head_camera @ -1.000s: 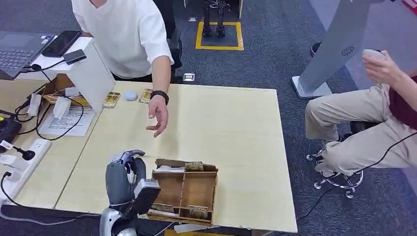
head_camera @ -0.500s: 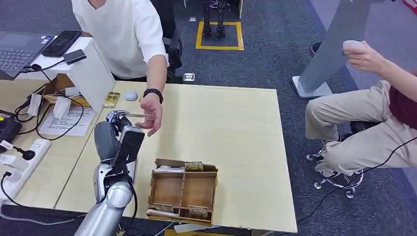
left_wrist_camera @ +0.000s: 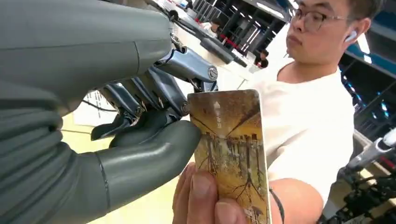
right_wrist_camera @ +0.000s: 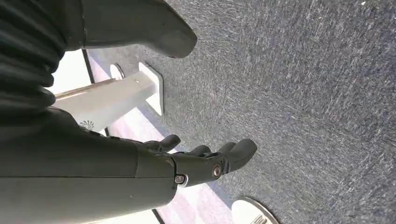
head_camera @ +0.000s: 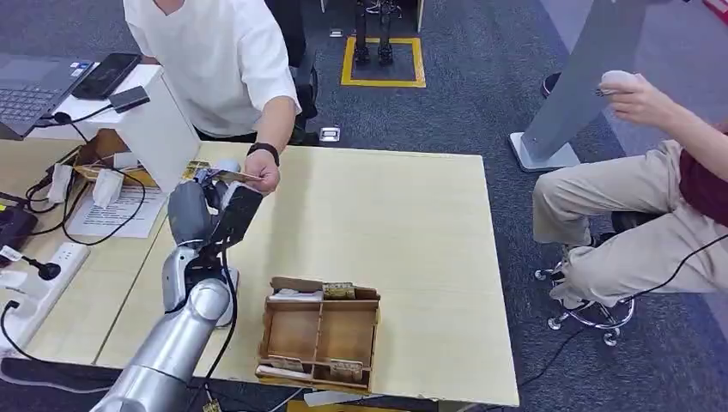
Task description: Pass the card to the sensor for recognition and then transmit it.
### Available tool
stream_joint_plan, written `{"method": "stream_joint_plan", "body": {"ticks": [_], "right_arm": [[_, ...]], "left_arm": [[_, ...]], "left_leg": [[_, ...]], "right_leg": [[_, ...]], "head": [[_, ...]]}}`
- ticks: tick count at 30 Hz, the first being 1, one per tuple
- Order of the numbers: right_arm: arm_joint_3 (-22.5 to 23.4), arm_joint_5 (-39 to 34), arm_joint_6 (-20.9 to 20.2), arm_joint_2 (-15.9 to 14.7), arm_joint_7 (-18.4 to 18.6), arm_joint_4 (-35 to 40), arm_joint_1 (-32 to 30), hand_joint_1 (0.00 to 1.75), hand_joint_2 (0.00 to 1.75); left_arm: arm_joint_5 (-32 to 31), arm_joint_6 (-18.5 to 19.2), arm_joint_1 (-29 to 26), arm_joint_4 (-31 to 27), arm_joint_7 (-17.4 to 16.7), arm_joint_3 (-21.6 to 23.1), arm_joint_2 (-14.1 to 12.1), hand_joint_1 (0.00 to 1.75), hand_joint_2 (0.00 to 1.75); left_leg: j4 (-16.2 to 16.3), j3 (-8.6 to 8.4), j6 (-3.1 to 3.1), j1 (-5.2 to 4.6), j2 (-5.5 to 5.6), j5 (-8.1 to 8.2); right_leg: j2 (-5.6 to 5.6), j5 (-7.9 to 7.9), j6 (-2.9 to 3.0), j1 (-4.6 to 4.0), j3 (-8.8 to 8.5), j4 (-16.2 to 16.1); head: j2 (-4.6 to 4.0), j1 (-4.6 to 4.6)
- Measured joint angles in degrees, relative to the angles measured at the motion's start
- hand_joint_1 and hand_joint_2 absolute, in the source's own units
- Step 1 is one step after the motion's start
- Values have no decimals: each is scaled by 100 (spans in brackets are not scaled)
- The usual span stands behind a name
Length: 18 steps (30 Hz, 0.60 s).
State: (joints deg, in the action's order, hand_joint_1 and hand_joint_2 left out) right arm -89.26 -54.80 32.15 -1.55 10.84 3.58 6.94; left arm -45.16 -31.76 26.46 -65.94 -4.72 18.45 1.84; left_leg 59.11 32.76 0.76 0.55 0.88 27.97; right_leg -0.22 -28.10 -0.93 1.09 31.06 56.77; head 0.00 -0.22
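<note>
My left hand [head_camera: 202, 210] is raised over the table's far left part and pinches a yellow-brown picture card [head_camera: 232, 175] between thumb and fingers. In the left wrist view the card [left_wrist_camera: 231, 149] stands on edge against my thumb [left_wrist_camera: 149, 154]. A person's fingers [left_wrist_camera: 201, 196] grip its other end. That person, in a white shirt, sits behind the table, and their hand [head_camera: 262, 176] meets mine. A small white round puck [head_camera: 227, 163] lies on the table just behind my hand. My right hand [right_wrist_camera: 205, 163] hangs over grey carpet with its fingers spread and nothing in it.
A wooden compartment box [head_camera: 319, 330] with cards stands at the table's near edge. A white stand [head_camera: 159, 129], cables and a power strip [head_camera: 43, 275] crowd the left side. A second person [head_camera: 635, 215] sits on a stool to the right.
My left arm has moved from beside the wooden box and carried the card to the far left. The person's hand has come to the card and taken hold of it.
</note>
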Motion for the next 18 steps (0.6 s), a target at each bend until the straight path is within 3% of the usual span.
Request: {"method": "stream_joint_plan", "body": {"ticks": [1, 2, 4, 5, 9, 18], "right_arm": [[0, -2, 0, 0, 0, 5, 0, 0, 175], [0, -7, -2, -2, 0, 9, 1, 0, 175], [0, -15, -11, -7, 0, 15, 1, 0, 175], [0, -30, -9, -9, 0, 18, 1, 0, 175], [2, -63, -9, -11, -2, 24, -3, 0, 175], [2, -192, 11, -11, -44, 24, -36, 0, 175]], "left_arm": [[-26, 53, 8, 22, -20, 0, 0, 112, 175], [-107, 144, 23, 55, -75, 0, -2, 94, 175], [-260, 295, 54, 122, -171, 0, -13, 14, 175], [-299, 323, 60, 146, -199, 0, -17, 0, 175], [-345, 419, 65, 197, -203, 4, -24, 0, 175], [254, 382, -64, 68, 136, 7, -31, 0, 175]], "left_leg": [[0, 1, 0, 0, 0, 0], [0, 1, 0, 0, 1, 0], [0, 1, -1, 0, -1, 1], [0, 1, -1, 0, -2, 1], [0, 1, -1, 0, -3, 0], [0, 4, -1, 0, -2, 0]], "right_leg": [[0, 0, 0, 0, 1, 0], [-1, 0, 0, 0, 2, 0], [1, 0, 0, 0, 3, 0], [2, 0, 0, 0, 5, 0], [2, 0, 0, -1, 5, 1], [2, 0, 0, 0, 5, 2]], "head": [[0, 0], [2, 0], [2, -2], [0, 0], [2, -2], [2, -2]]}}
